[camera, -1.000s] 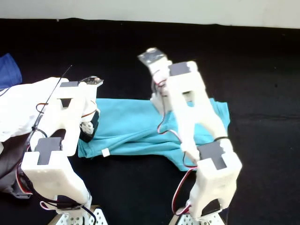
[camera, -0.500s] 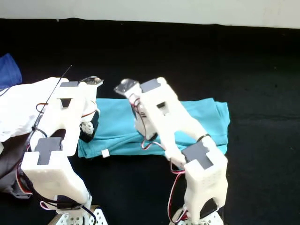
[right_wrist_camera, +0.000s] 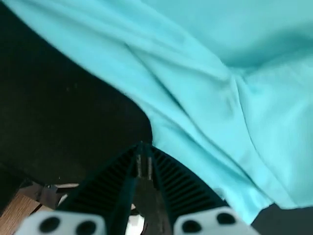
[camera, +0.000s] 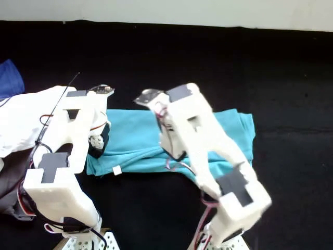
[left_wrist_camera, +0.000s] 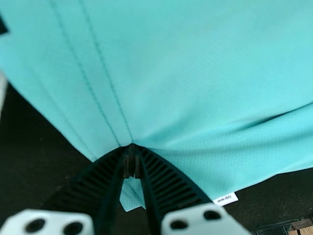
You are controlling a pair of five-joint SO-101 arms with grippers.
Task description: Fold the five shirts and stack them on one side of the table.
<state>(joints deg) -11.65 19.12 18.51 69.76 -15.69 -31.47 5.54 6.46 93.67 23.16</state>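
Fabric of a teal shirt lies spread across the middle of the black desk, already doubled lengthwise into a long band, with a small white tag showing at its near edge.

The left end effector has its jaws clamped on the shirt's left end. The stitched seams run straight into the closed tips, so the cloth is firmly pinched there. That grip probably serves as an anchor, keeping this end from sliding while the other arm works.

The right end effector is also drawn together. Its tips meet at a notch in the shirt's edge where cloth borders bare desk, and it has no fold pinched. In the high view this arm stands over the shirt's middle, which suits carrying one end over the other for a crosswise fold.

A white garment, a blue garment and a dark garment are heaped at the desk's left side beside the left arm. I judge them to be more of the shirts, and the task looks far from finished.
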